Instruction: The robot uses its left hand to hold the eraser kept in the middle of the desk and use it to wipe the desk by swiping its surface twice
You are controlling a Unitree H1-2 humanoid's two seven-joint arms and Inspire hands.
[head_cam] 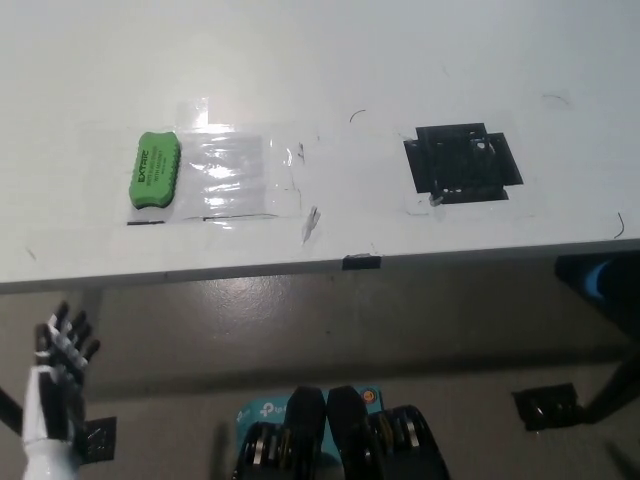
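The robot's white left hand [58, 375] is at the near left, down below the edge of the table [400, 60], and not over it yet. Its fingers [70, 335] are spread apart and hold nothing. The green eraser [154, 171] lies flat on the table, on the left side, well apart from the hand and farther away than it. Just to the right of the eraser, touching it or nearly so, is a shiny patch of clear tape [240, 175] stuck to the table top. Farther right is a square of black tape [462, 163], well apart from the eraser. The right hand is not in the picture. The wiping has not started, so the step now looks like reaching for the eraser. To do it well, the hand should go up and over the table edge, come down from above the eraser, and keep the fingers apart until they are on both long sides. Then it should squeeze it firmly and keep it flat, so the bottom rubs the table on each swipe.
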